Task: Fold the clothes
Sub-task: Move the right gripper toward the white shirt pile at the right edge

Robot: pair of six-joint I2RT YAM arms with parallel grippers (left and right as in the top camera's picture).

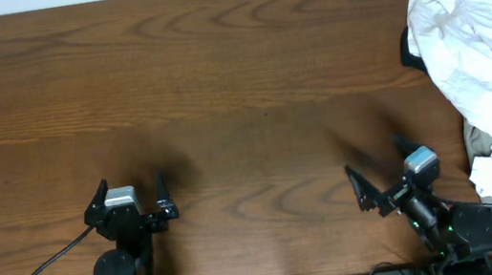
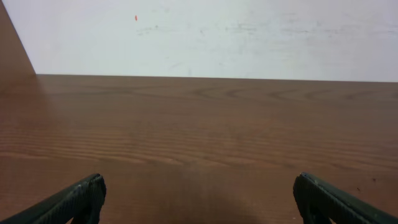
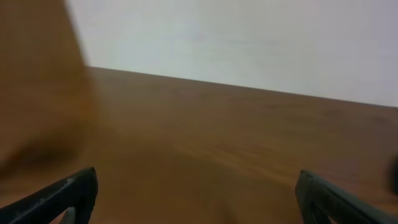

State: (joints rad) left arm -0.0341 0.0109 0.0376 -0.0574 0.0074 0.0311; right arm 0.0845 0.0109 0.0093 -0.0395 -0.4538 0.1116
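Closest to the arm bases, a black cable (image 1: 41, 274) is curving away from the left arm across the wooden table (image 1: 238, 81). Just ahead of the bases, the left gripper (image 1: 131, 186) is held well above the bare wood with its jaws spread wide and nothing between them; in the left wrist view its two dark fingers (image 2: 78, 199) are showing at the bottom corners, with only wood grain between them. The right gripper (image 1: 372, 156) is standing at the same depth, angled a little toward the left arm, and it too is gaping wide and holding nothing; the right wrist view is blurred, but its fingers (image 3: 65, 193) are framing bare tabletop. To the right of the right gripper and running on to the table's far right corner, the clothes (image 1: 478, 37) are lying in a crumpled white heap, well apart from the left gripper and near, but not touching, the right one. A piece of grey-green fabric (image 1: 482, 137) is showing among the white folds, and a dark patch (image 1: 407, 49) is peeking out at the heap's left edge; what it is cannot be told. Beyond the table's far edge, a pale wall (image 2: 217, 37) is filling the background.
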